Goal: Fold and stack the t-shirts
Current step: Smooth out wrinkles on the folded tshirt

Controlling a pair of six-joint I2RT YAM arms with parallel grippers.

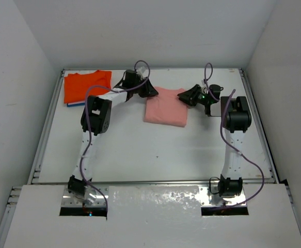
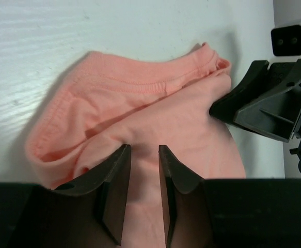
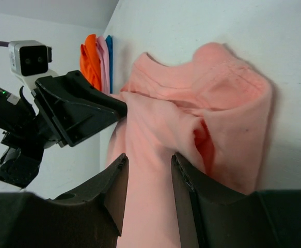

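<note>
Left fingers (image 1: 152, 92), right fingers (image 1: 184, 96) parted at far edge of pink t-shirt (image 1: 163, 111), orange t-shirt (image 1: 86, 86) well apart, far-left

The blue t-shirt (image 1: 75, 104) is mostly hidden under the orange t-shirt (image 1: 87, 86).

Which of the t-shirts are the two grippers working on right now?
The salmon-pink t-shirt mid-table: left gripper and right gripper sit at its far corners. The orange t-shirt lies untouched in the far left corner.
</note>
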